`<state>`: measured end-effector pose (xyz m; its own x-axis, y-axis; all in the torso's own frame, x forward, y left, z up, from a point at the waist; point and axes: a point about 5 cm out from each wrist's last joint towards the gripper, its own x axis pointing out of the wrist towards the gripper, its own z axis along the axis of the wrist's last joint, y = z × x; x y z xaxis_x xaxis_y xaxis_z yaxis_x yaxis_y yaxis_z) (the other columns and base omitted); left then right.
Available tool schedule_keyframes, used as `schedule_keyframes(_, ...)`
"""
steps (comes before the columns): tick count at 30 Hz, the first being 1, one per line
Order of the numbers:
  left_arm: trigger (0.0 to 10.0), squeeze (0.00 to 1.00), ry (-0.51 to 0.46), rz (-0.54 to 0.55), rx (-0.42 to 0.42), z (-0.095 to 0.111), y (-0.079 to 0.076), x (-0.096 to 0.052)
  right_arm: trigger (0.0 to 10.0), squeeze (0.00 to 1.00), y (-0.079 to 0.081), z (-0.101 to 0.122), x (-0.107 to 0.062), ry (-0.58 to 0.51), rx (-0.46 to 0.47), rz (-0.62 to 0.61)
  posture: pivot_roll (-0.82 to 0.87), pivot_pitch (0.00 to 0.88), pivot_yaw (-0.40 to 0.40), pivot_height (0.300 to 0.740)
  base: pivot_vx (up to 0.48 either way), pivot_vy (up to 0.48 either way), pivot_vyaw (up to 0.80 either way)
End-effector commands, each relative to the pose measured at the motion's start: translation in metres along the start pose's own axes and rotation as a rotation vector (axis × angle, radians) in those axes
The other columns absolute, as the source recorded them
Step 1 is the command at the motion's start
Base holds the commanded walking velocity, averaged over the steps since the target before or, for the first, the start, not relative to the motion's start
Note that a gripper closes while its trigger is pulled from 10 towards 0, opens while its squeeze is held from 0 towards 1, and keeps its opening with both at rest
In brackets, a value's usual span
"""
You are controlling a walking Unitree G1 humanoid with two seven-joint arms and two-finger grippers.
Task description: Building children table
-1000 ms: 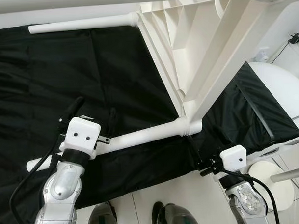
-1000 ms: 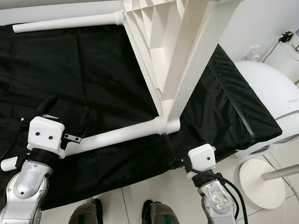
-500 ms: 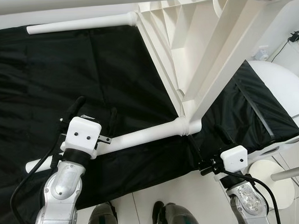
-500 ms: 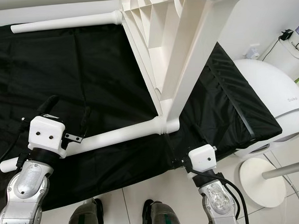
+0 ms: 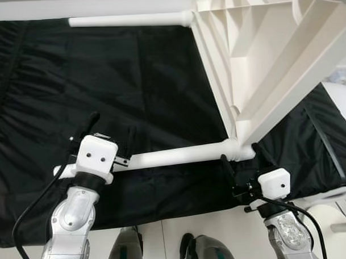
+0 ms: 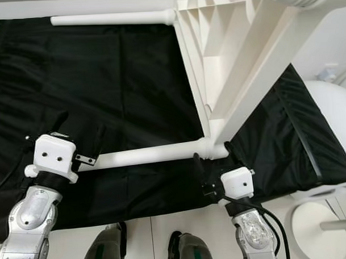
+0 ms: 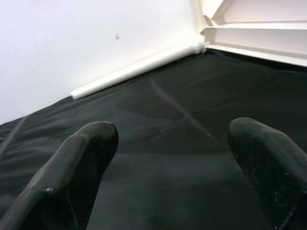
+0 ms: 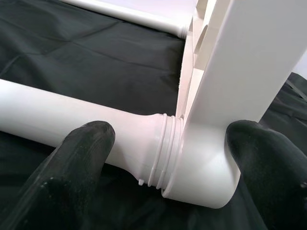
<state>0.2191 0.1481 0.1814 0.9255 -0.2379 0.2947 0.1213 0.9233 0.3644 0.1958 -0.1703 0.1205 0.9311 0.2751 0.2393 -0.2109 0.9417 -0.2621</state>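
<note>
The light was bright and even, coming from above, and my head views stayed sharp with no motion blur. The white table frame [image 5: 262,75] glared almost blown out, its ribs still clearly readable, while the black cloth [image 5: 103,81] swallowed detail and showed only a faint sheen along its creases. Through my wrist cameras, the fingertips [image 8: 81,163] of my right claw [image 8: 168,163] loomed large, soft and out of focus; the white leg [image 8: 57,110] behind them carried a gentle shadow underneath.
</note>
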Motion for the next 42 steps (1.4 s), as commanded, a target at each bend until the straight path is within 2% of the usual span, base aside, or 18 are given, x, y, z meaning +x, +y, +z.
schedule_keyframes(1, 10.0, 0.00, 0.017, -0.012, -0.012, -0.0025, -0.0033, -0.0018, 10.0, 0.00, 0.0040, 0.0006, 0.0000, 0.007, -0.007, 0.030, 0.07, 0.178, -0.069, 0.740, 0.000, 0.000, 0.80)
schedule_keyframes(9, 10.0, 0.00, 0.014, -0.015, -0.014, -0.0018, -0.0040, -0.0015, 10.0, 0.00, 0.0035, 0.0011, 0.0011, 0.004, -0.008, 0.030, 0.07, 0.177, -0.068, 0.740, 0.000, 0.000, 0.80)
schedule_keyframes(21, 10.0, 0.00, 0.013, -0.016, -0.020, -0.0014, -0.0045, -0.0025, 10.0, 0.00, 0.0029, 0.0026, 0.0009, 0.000, 0.009, 0.033, 0.07, 0.178, -0.071, 0.740, 0.000, 0.000, 0.00)
schedule_keyframes(42, 10.0, 0.00, 0.012, -0.016, -0.022, -0.0007, -0.0051, -0.0031, 10.0, 0.00, 0.0024, 0.0025, 0.0006, -0.001, 0.004, 0.040, 0.07, 0.179, -0.071, 0.740, 0.000, -0.314, 0.00)
